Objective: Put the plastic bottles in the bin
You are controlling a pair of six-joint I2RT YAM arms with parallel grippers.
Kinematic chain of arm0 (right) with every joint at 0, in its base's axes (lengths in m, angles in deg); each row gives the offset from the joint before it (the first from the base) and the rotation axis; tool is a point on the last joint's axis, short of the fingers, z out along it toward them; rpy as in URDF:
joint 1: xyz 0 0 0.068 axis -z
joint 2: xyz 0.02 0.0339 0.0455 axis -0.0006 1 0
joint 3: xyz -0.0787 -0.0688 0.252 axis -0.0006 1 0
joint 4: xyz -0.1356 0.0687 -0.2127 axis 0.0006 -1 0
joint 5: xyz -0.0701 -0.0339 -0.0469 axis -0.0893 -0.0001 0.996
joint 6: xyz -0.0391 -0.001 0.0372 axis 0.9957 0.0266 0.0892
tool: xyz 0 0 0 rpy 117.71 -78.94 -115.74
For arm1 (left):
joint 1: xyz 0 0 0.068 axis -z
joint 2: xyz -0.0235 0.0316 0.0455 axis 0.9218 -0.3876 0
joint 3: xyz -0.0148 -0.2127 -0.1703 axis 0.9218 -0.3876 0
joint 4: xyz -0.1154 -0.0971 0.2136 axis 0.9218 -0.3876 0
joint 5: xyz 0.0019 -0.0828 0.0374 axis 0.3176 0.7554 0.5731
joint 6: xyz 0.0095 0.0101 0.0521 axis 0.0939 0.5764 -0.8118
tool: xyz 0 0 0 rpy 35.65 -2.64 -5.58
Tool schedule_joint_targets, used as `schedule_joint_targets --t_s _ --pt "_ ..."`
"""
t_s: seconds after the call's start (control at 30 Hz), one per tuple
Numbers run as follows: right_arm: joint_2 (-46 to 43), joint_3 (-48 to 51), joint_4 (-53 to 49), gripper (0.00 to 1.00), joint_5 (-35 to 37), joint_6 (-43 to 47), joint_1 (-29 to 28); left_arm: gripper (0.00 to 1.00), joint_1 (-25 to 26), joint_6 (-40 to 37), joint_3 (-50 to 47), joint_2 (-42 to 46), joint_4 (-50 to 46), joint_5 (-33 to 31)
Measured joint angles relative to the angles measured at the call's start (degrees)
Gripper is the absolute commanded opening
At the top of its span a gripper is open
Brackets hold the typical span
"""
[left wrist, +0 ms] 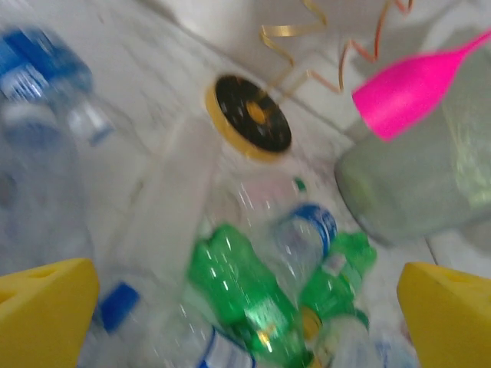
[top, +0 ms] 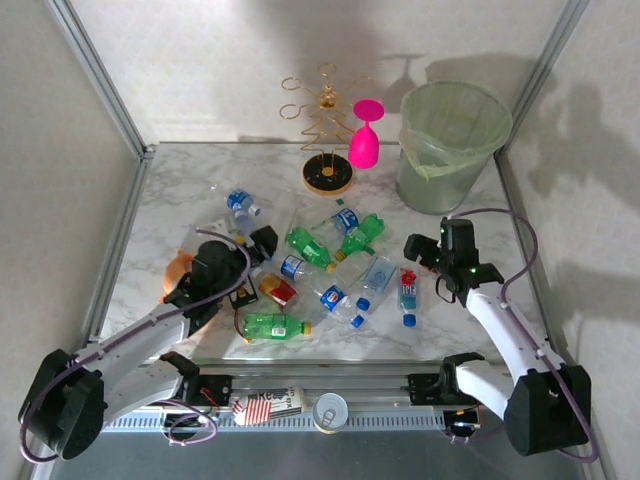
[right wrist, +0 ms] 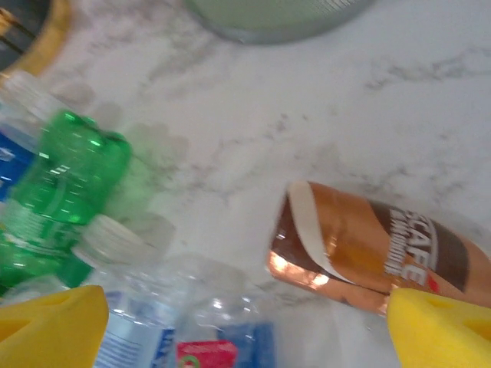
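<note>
Left gripper: gaping wide, holding nothing, hovering over the pile, probably lining up a green bottle.
Right gripper: spreading wide, empty, hanging nearer the bin.
Plastic bottles: lying scattered beside the bin, toward the arms, awaiting pickup.

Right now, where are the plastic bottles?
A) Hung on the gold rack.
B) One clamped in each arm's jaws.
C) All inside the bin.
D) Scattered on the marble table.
D: the plastic bottles lie loose across the middle of the table, while the bin stands apart at its far right corner.
</note>
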Motion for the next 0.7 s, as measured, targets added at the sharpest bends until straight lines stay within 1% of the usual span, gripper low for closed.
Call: schedule_joint_targets --t_s 0.1,0.2,0.33,0.47,0.57,0.7 --pt "4.28 -2.27 -3.48 0.92 2.67 0.07 0.00 1.00 5.05 0.87 0.42 -2.45 0.39 -1.90" --pt "8.31 -4.07 -5.77 0.93 4.85 0.33 -0.04 1.00 7.32 0.92 2.97 -5.95 0.55 -2.99" --pt "11.04 -6.25 -8.37 0.93 8.57 0.74 -0.04 1.00 8.37 0.70 7.06 -9.73 1.90 -3.21" --pt "15.30 -10.01 -10.38 0.91 11.72 2.01 -0.04 0.99 9.18 0.50 8.83 -12.04 3.76 -3.02" --pt "18.43 -11.50 -10.99 0.90 12.46 3.15 -0.04 1.00 9.49 0.48 8.83 -12.63 3.76 -2.75" --pt "19.69 -11.56 -11.91 0.89 11.41 4.55 -0.04 1.00 9.51 0.48 8.66 -12.59 3.82 -2.75"
